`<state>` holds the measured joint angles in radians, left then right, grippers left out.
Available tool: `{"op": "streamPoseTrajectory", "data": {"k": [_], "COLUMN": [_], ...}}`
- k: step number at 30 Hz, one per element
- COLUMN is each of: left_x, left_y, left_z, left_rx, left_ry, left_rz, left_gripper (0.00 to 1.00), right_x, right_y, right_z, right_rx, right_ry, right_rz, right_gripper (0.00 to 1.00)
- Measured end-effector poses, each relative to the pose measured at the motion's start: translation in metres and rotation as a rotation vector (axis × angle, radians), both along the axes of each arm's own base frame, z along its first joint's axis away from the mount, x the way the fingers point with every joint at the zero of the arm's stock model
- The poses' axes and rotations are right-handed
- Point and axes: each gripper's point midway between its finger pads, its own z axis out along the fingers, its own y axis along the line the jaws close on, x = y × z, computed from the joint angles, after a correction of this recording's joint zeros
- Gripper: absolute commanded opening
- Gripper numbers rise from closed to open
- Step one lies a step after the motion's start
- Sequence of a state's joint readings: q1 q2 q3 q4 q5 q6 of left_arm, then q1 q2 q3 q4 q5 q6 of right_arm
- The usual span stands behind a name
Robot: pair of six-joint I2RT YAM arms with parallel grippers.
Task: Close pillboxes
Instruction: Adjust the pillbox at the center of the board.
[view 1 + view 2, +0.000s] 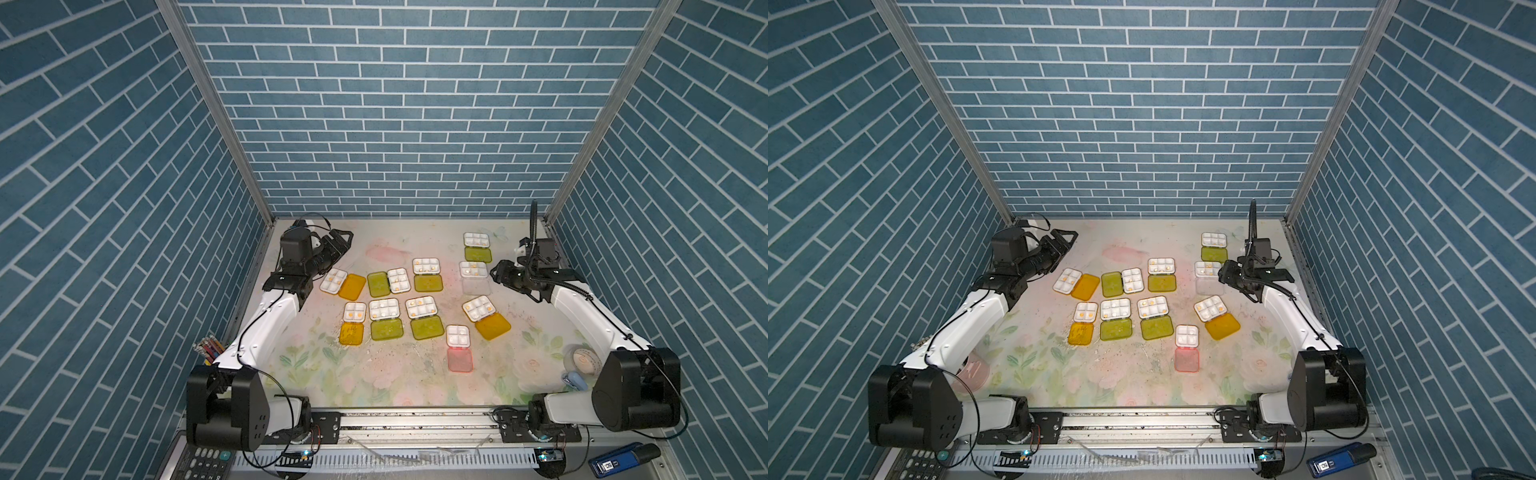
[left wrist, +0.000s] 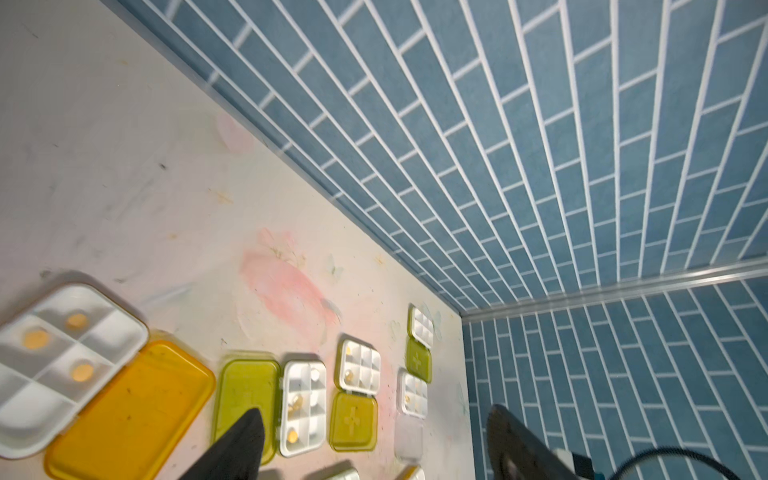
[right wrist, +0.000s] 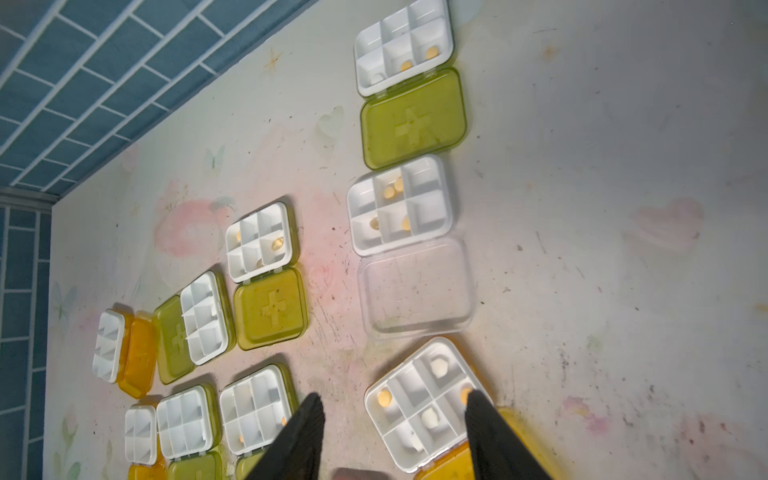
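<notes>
Several pillboxes lie open on the floral table mat (image 1: 374, 374), each a white tray with its lid folded flat. Lids are lime green (image 1: 386, 328), orange-yellow (image 1: 352, 286), clear (image 1: 476, 286) and pink (image 1: 460, 359). My left gripper (image 1: 343, 239) hovers open at the back left, beyond the orange-lidded box (image 2: 62, 353); in the left wrist view its gripper (image 2: 376, 411) holds nothing. My right gripper (image 1: 494, 272) is open at the right, beside the clear-lidded box (image 3: 399, 208). In the right wrist view its gripper (image 3: 393, 395) frames another orange-lidded box's tray (image 3: 419, 403) without touching it.
Blue brick-patterned walls (image 1: 415, 124) close in the table on three sides. A cup of pencils (image 1: 210, 347) stands at the front left. A round roll (image 1: 582, 359) and a blue clip (image 1: 575, 380) sit at the front right. A remote (image 1: 203, 461) lies below the rail.
</notes>
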<state>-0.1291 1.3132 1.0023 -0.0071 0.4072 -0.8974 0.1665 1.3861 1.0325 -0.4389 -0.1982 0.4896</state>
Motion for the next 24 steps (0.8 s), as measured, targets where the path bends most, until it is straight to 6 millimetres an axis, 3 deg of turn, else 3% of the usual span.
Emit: {"op": "streamPoseTrajectory", "data": {"k": [3, 7, 16, 24], "left_x": [-0.008, -0.025, -0.032, -0.034], "left_y": [-0.031, -0.054, -0.054, -0.057], "left_z": [-0.003, -0.029, -0.066, -0.081], "left_rx": [0.043, 0.099, 0.130, 0.098], "left_ry": [0.028, 0.111, 0.233, 0.285], "left_rz": [-0.093, -0.189, -0.218, -0.230], "left_gripper": [0.83, 0.84, 0.86, 0.87], "right_x": [-0.006, -0.015, -0.015, -0.008], "right_y": [0.017, 0.044, 0.110, 0.144], "right_z": [-0.008, -0.020, -0.046, -0.062], "right_rx": [-0.014, -0.037, -0.093, -0.145], "right_ry": [0.032, 0.076, 0.138, 0.161], "right_rz": [0.055, 0.134, 0.291, 0.347], "right_gripper": [0.60, 0.62, 0.67, 0.71]}}
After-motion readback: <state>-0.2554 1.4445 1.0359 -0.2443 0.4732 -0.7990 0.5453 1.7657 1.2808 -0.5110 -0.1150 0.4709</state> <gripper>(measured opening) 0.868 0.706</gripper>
